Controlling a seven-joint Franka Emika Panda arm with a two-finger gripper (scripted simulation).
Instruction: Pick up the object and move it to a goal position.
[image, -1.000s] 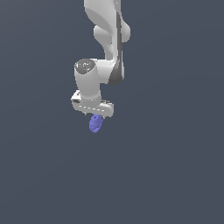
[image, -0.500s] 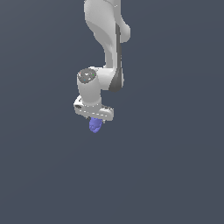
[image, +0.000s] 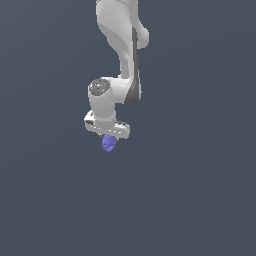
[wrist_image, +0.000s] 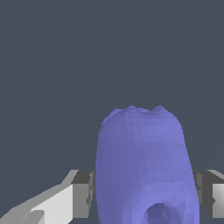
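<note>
**Blob held in the arm's hand**

Blob and hand dominated both views. In the exterior view, reading from that view's left, the background was one flat dark slate field, with no edge or surface that could be told apart from it. Near the centre, the white arm (image: 120, 45) came down from the top edge, bent at a grey-capped joint, and ended in a broad white crossbar. Under that bar sat the hand (image: 109, 140), pointing downward, and the object (image: 108, 143), a small lumpy blue-violet blob, still rested beneath it, narrower than the bar above. The blob showed nothing but the slate backdrop under it; what it rested on could not be told. To the exterior view's right, only more of the same dark field appeared.

In the wrist view, one white-and-grey finger (wrist_image: 76, 194) stood against one flank of the object (wrist_image: 142, 166), and the second finger (wrist_image: 210, 194) stood against the opposite flank. Both dark pads looked to be touching the blob's sides, so the hand (wrist_image: 144, 197) was closed on it, gripping it between the two fingers. The blob filled much of that view, matte and faceted, with an uneven crown of small bumps at its far end and a round dimple close to the camera. Behind it, again, was only plain slate.
</note>
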